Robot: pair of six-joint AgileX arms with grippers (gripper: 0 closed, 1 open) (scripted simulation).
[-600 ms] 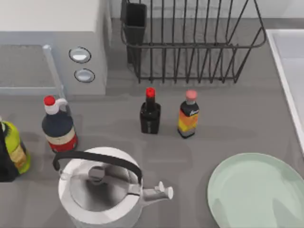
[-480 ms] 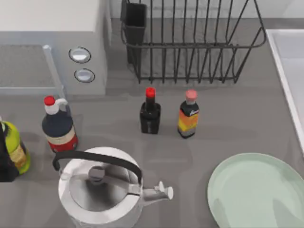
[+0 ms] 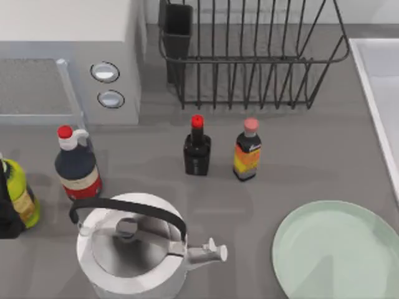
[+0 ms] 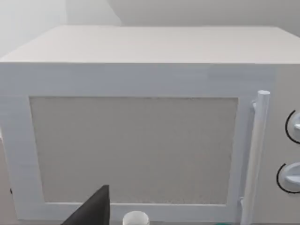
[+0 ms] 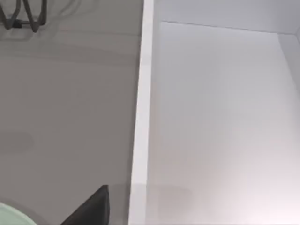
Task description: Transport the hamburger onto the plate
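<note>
Nothing on the surface (image 3: 299, 174) has shifted since 0.6 s ago; every object sits where it did, so the task looks not yet begun. Nearest, the plate (image 3: 336, 252) lies bare to the right of the white kettle (image 3: 131, 249). Beyond the kettle stand 2 small bottles (image 3: 197, 149), then the dish rack (image 3: 249, 56) and microwave (image 3: 68, 62). I see no hamburger anywhere. Whether either gripper is apart or together, I cannot tell.

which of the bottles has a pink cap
The orange-labelled bottle, just right of the small black bottle. The other bottles' visible caps are red.
</note>
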